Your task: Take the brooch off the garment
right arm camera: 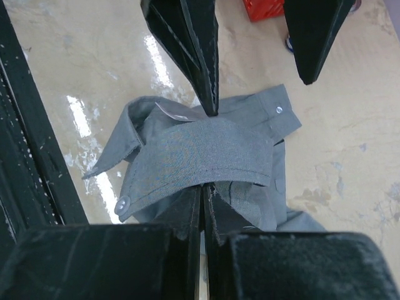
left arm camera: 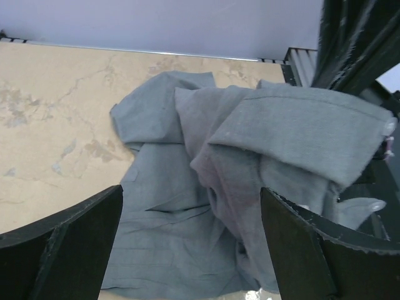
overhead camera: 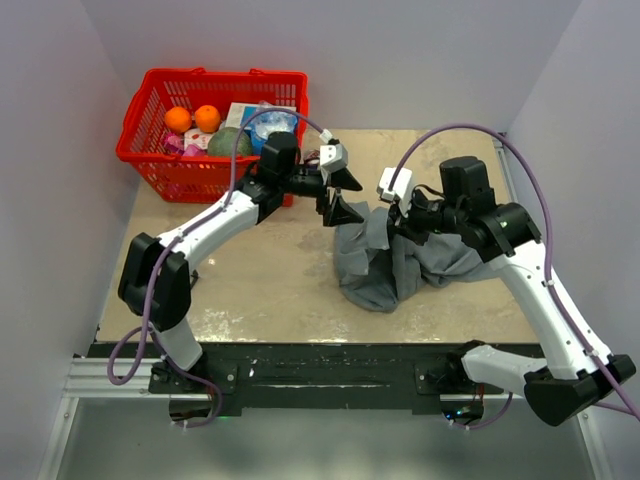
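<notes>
Grey garment (overhead camera: 385, 280) pinched in right jaws; left jaws spread wide, close beside it.

**Pale-walled booth around a beige stone-look bench**

A bench (overhead camera: 270, 270) with a beige, mottled top, veined with fine darker cracks and greyish patches, fills the space. Plain pale lavender-white panels close it in: a back wall (overhead camera: 400, 50), a left wall (overhead camera: 50, 200) and a right wall (overhead camera: 590, 130). A dark strip (overhead camera: 320, 350) edges the near side, with a silver metal rail (overhead camera: 100, 378) below it. The light is soft and even, and white streaks of glare (right arm camera: 78, 112) shine on the glossy top.
</notes>
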Motion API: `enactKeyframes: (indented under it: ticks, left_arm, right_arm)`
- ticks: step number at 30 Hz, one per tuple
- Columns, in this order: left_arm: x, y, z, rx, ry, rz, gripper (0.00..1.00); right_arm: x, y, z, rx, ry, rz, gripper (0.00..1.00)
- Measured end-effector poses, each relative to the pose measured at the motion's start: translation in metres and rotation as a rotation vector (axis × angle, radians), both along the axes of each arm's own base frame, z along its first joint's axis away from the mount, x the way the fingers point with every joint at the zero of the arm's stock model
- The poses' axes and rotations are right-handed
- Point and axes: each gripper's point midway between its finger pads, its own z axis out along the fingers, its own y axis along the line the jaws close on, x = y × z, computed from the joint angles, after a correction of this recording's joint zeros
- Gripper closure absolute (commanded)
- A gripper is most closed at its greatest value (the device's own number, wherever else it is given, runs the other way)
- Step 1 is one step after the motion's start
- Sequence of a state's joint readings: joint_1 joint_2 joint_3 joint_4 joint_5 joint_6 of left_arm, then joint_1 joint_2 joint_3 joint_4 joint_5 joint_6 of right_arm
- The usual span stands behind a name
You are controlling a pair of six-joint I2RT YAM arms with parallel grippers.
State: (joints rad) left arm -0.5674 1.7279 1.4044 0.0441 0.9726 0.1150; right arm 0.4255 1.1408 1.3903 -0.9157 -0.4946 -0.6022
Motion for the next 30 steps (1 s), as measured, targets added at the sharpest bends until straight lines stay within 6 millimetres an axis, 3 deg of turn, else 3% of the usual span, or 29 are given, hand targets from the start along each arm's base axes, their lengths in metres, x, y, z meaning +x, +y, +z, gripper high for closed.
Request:
enactKeyframes:
  ticks: [9,13,16,19,20,21,23,24,30]
  left_arm:
    - [-0.017,0.002,0.020,-0.078,0.127,-0.109,0.12]
    - [-0.029,-0.015,0.008,-0.070,0.163,-0.163,0.17]
    - [-0.031,-0.026,-0.006,-0.054,0.190,-0.182,0.28]
    - [-0.029,-0.030,-0.015,-0.043,0.213,-0.185,0.55]
    - [-0.028,-0.030,-0.016,-0.041,0.218,-0.184,0.88]
    - [-0.028,-0.031,-0.016,-0.042,0.218,-0.186,1.00]
    - [-0.028,-0.031,-0.014,-0.045,0.218,-0.192,1.00]
    - [-0.028,-0.031,-0.012,-0.047,0.211,-0.192,1.00]
    - [-0.023,-0.012,-0.007,0.005,0.134,-0.112,1.00]
  right_arm:
    - [0.006,-0.003,-0.004,-0.014,-0.016,-0.026,0.99]
    - [0.007,-0.003,-0.004,-0.012,-0.019,-0.026,0.98]
    - [0.007,-0.003,-0.004,-0.012,-0.020,-0.025,0.98]
    - [0.007,-0.003,-0.004,-0.012,-0.020,-0.025,0.98]
    - [0.007,-0.003,-0.004,-0.013,-0.020,-0.025,0.98]
    - [0.007,-0.003,-0.004,-0.013,-0.021,-0.025,0.97]
    - [0.007,-0.003,-0.004,-0.013,-0.021,-0.026,0.89]
    - [0.008,-0.003,-0.004,-0.011,-0.020,-0.029,0.76]
    - [0.012,-0.014,-0.016,-0.027,-0.014,-0.129,0.36]
